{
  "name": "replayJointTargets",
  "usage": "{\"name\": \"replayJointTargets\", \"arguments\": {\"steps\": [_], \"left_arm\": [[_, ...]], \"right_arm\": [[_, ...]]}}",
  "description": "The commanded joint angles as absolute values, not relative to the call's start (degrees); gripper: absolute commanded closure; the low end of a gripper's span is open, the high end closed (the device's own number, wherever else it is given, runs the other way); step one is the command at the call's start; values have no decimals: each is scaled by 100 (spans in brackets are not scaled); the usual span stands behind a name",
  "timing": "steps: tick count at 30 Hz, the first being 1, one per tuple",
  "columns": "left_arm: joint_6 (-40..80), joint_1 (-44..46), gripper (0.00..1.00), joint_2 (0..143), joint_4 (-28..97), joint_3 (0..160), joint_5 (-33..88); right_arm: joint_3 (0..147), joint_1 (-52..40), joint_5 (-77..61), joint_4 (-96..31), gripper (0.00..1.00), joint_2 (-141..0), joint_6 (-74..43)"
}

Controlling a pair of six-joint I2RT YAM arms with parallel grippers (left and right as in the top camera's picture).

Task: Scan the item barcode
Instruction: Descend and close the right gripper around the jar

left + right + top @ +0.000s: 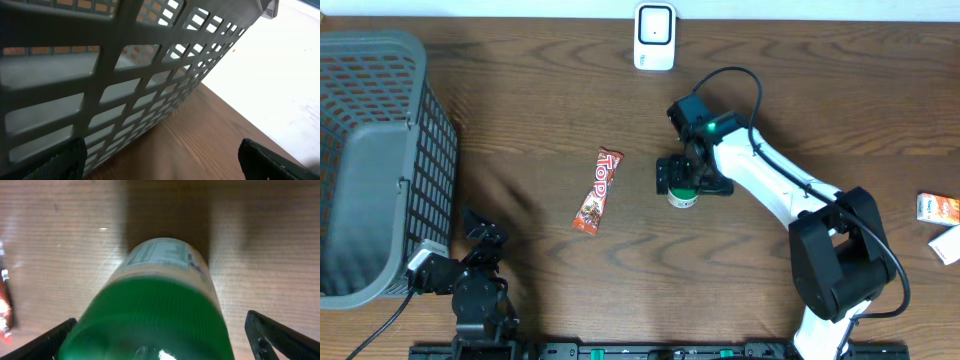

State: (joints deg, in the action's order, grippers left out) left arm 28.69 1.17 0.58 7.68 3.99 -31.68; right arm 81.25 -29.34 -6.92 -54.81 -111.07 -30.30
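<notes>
Your right gripper (692, 178) hangs, jaws wide, either side of the green-capped bottle (160, 305) at mid-counter: centre it, close below the cap, leave the label clear; your left gripper (483, 228) waits wide-jawed beside the basket (438, 130).

Right arm (770, 185) outstretched, both jaws wide

Probably mock shop checkout: white scanner (654, 36), grey mesh basket (435, 150), packaged snack bar (598, 190) on wooden table (520, 90).
</notes>
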Motion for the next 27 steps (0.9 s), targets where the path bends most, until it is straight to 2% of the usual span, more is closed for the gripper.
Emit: {"name": "replayJointTargets", "arguments": {"steps": [1, 7, 27], "left_arm": [[2858, 97, 3, 23, 895, 296, -3262], [2860, 97, 3, 23, 895, 296, -3262], [2858, 97, 3, 23, 895, 296, -3262]], "right_arm": [[8794, -2921, -786, -5946, 1, -11133, -3656], [9041, -2923, -738, -6283, 1, -11181, -4069], [9026, -3131, -416, -6252, 1, -12110, -3957]]}}
